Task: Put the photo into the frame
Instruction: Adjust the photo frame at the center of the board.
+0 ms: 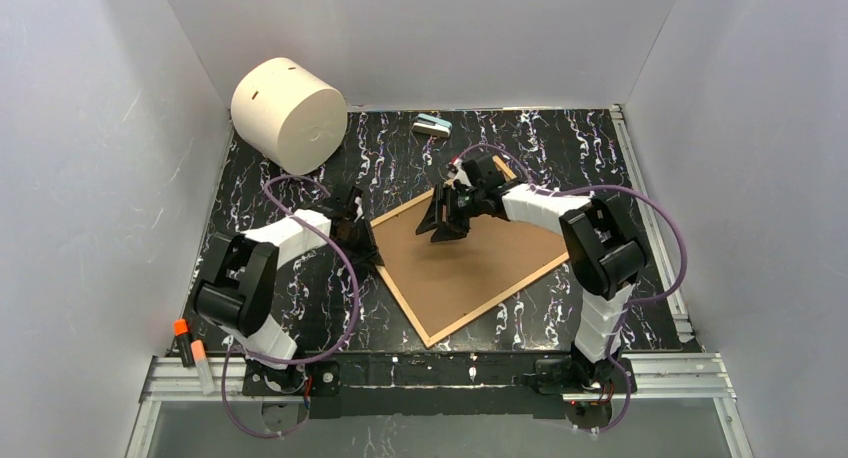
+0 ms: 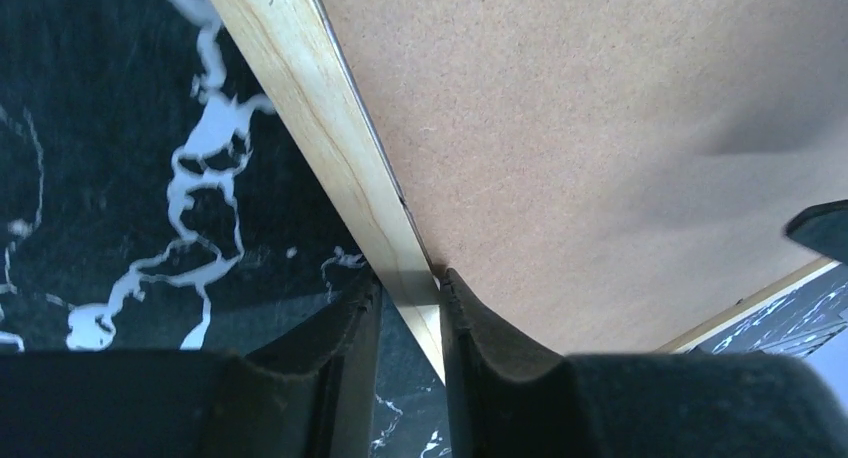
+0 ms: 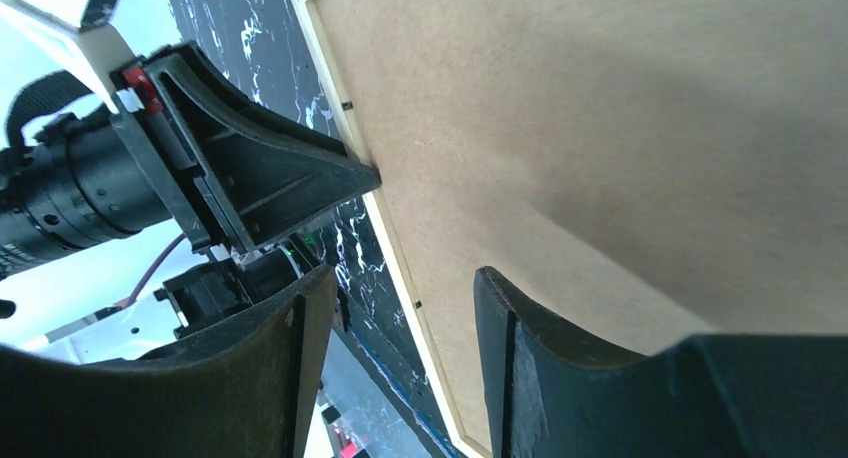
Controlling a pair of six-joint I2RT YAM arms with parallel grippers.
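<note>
The frame [image 1: 470,268] lies face down on the black marbled table, with its brown fibreboard back up and thin light-wood edges around it. My left gripper [image 1: 370,253] is at the frame's left edge. In the left wrist view its fingers [image 2: 410,288] close on the wooden edge [image 2: 330,128], one outside it and one on the board. My right gripper [image 1: 445,226] is open and empty, just above the far part of the board [image 3: 600,128]. The right wrist view shows the right gripper [image 3: 400,298] and the left gripper [image 3: 270,178]. The photo is not in view.
A large white cylinder [image 1: 288,113] lies at the back left. A small grey-and-blue object [image 1: 432,126] sits at the back middle. Two orange-capped markers [image 1: 190,348] stand at the near left corner. Grey walls enclose the table on three sides.
</note>
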